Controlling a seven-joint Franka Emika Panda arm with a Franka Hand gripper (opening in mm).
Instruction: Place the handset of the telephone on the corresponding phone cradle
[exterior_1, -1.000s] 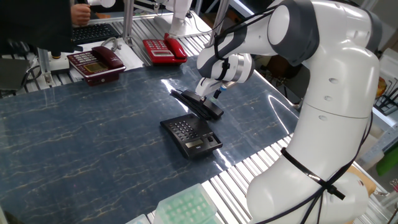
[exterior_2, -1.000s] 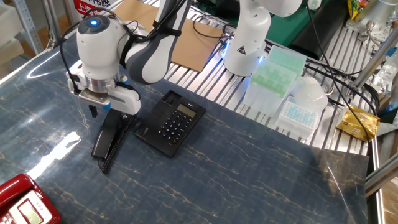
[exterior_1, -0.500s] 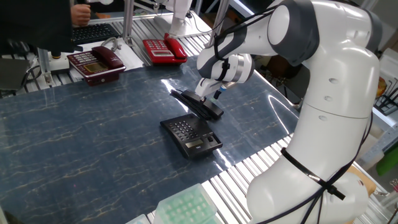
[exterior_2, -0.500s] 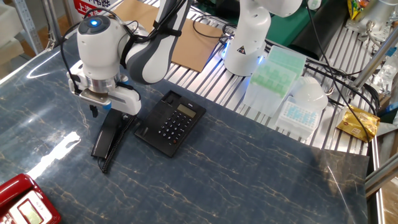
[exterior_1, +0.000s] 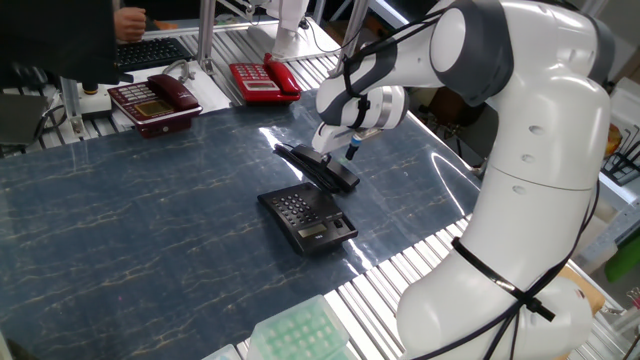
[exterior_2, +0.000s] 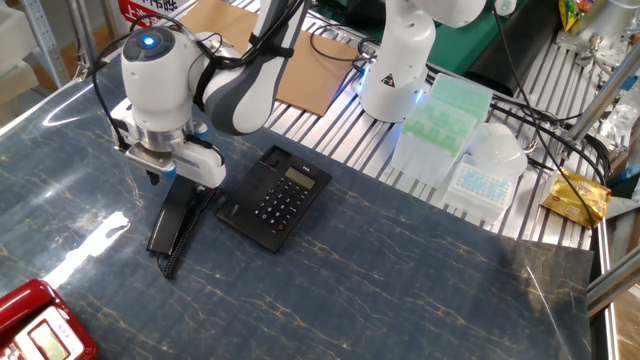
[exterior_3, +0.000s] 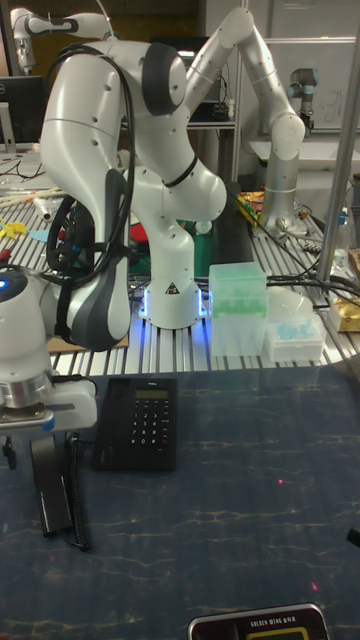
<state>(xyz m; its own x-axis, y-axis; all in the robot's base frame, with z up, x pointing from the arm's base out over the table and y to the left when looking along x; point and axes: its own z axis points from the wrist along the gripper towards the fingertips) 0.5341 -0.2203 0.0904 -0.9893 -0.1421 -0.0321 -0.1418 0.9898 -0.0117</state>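
The slim black handset (exterior_1: 318, 168) (exterior_2: 175, 218) (exterior_3: 48, 485) lies flat on the blue marbled table, just beside the black telephone (exterior_1: 305, 218) (exterior_2: 275, 195) (exterior_3: 137, 422) and not on it. The phone cradle (exterior_2: 243, 187) (exterior_3: 108, 422), the strip of the base nearest the handset, has nothing on it. My gripper (exterior_1: 340, 155) (exterior_2: 170, 180) (exterior_3: 40, 445) hangs just over the handset's far end, pointing down. Its fingers look open, one on each side of the handset, without gripping it. The hand hides that end of the handset.
A dark red phone (exterior_1: 155, 100) and a bright red phone (exterior_1: 262, 80) stand at the table's far edge. Another red phone (exterior_2: 40, 330) sits at the near corner in the other fixed view. Green tip racks (exterior_2: 445, 115) and my own white arm's base (exterior_2: 395, 70) lie past the metal rails.
The gripper has stayed over the handset's end. Handset and telephone have not moved.
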